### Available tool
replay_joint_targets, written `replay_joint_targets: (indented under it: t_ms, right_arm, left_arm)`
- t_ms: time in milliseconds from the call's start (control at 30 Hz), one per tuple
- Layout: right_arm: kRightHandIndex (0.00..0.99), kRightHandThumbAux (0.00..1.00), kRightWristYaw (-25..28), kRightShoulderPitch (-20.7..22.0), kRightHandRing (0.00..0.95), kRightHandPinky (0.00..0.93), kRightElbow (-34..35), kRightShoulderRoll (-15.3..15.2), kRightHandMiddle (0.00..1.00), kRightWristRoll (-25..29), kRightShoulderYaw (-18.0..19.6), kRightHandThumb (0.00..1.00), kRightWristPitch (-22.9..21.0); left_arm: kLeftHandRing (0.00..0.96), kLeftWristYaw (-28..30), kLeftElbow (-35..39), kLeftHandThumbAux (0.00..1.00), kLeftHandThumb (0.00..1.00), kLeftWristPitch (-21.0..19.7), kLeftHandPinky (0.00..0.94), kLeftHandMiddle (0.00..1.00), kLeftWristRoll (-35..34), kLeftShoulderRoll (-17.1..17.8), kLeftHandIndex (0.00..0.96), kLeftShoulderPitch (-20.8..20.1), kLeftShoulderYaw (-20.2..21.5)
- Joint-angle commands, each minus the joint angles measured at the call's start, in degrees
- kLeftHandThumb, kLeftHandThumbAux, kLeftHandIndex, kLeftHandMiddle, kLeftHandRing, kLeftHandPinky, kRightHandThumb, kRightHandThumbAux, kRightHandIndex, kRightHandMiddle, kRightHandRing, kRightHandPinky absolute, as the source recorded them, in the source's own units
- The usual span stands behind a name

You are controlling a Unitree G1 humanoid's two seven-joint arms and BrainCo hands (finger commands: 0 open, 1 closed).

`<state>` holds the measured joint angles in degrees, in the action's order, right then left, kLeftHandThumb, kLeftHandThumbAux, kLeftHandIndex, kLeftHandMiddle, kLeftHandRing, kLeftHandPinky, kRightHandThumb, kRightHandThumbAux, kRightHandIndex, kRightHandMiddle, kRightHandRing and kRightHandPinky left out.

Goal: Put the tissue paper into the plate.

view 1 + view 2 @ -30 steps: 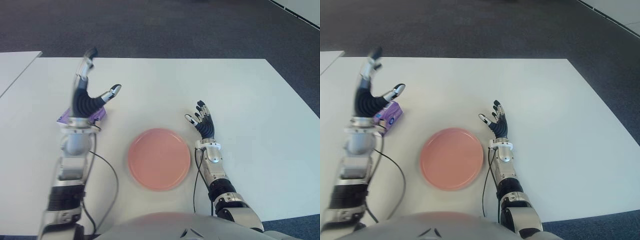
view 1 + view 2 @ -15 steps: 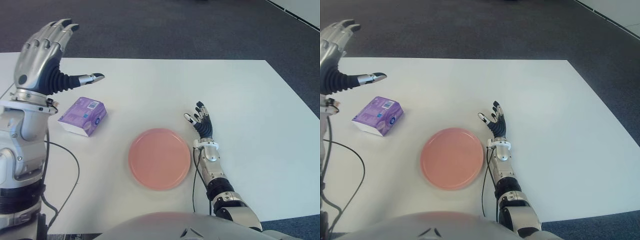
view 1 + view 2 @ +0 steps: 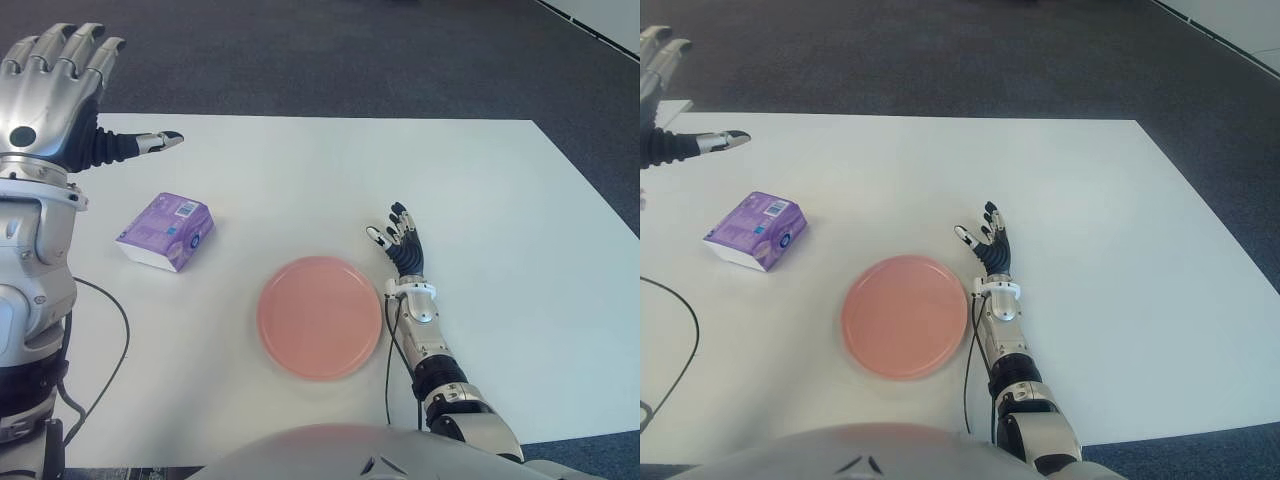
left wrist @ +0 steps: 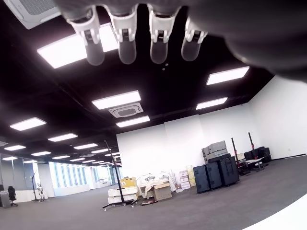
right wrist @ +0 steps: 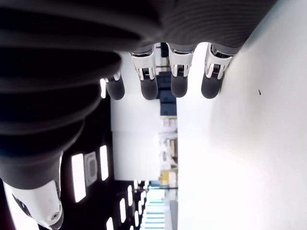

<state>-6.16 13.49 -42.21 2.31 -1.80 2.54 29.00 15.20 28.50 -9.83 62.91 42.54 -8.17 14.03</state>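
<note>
left hand (image 3: 50, 95): raised high at the table's far-left side, fingers spread wide, thumb sticking out toward the middle, holds nothing; its wrist view shows only ceiling and room, no pack.
tissue pack (image 3: 165, 232): purple, flat on the white table (image 3: 500, 200), free of both hands, not yet picked up.
pack vs left hand: pack shows below the hand and a bit toward the plate side, so nearer the robot's body; hand well above it, no touch.
pack long axis: runs diagonally, near end toward robot's left, far end angled toward table centre.
plate (image 3: 319, 317): pink, round, bare, near front edge of the table; sits right of the pack, well apart.
right hand (image 3: 402, 243): just beside the plate's right rim, fingers loosely extended, nothing in it, idle.
nearer hand: left, by a clear margin; plate lies between pack and right hand.
step judged: pre-grasp; likely left hand has to drop down and inward onto the pack, closing across its short side.
task progress: nothing in the plate yet.
</note>
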Motion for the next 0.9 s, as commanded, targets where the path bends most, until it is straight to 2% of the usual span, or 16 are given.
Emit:
replay_joint_targets:
  t_ms: [33, 500, 533, 567, 633, 767, 900]
  right_arm:
    - [0.000, 0.682, 0.14, -5.26, 0.000, 0.000, -4.32, 1.00, 0.000, 0.07, -0.23, 0.000, -4.48]
    - [0.000, 0.682, 0.02, -5.09, 0.000, 0.000, -4.49, 1.11, 0.000, 0.00, -0.25, 0.000, -4.50]
    - [0.000, 0.682, 1.00, -4.51, 0.000, 0.000, -6.31, 0.77, 0.000, 0.14, -0.20, 0.000, -2.79]
    - [0.000, 0.692, 1.72, -4.07, 0.000, 0.000, -7.71, 0.53, 0.000, 0.22, -0.17, 0.000, -1.47]
    - [0.000, 0.700, 2.70, -3.47, 0.000, 0.000, -9.66, 0.16, 0.000, 0.34, -0.09, 0.000, 0.14]
    - [0.000, 0.706, 3.33, -2.98, 0.000, 0.000, -11.19, -0.43, 0.000, 0.29, 0.13, 0.000, 0.32]
    - [0.000, 0.702, 3.54, -2.38, 0.000, 0.000, -12.63, -0.58, 0.000, 0.26, 0.37, 0.000, 1.28]
  left_arm:
    - [0.000, 1.55, -0.64, 0.231, 0.092, -0.34, 0.000, 0.000, 1.01, 0.43, 0.000, -0.03, -0.97]
    - [0.000, 1.30, -0.95, 0.230, 0.092, -0.50, 0.000, 0.000, 0.85, 0.69, 0.000, -0.08, -1.10]
    - [0.000, 8.38, -9.53, 0.230, 0.092, 0.43, 0.000, 0.000, 5.52, 2.98, 0.000, 0.68, -7.01]
    - [0.000, 13.66, -16.01, 0.169, 0.133, 1.09, 0.000, 0.000, 9.01, 4.74, 0.000, 1.25, -11.48]
    - [0.000, 18.60, -23.86, 0.115, 0.169, 1.67, 0.000, 0.000, 12.64, 5.90, 0.000, 1.32, -16.78]
    - [0.000, 17.51, -27.83, 0.057, 0.195, 0.66, 0.000, 0.000, 13.47, 4.05, 0.000, -0.01, -19.77]
    - [0.000, 16.51, -30.06, 0.045, 0.196, -0.72, 0.000, 0.000, 14.40, 2.90, 0.000, 0.27, -22.11]
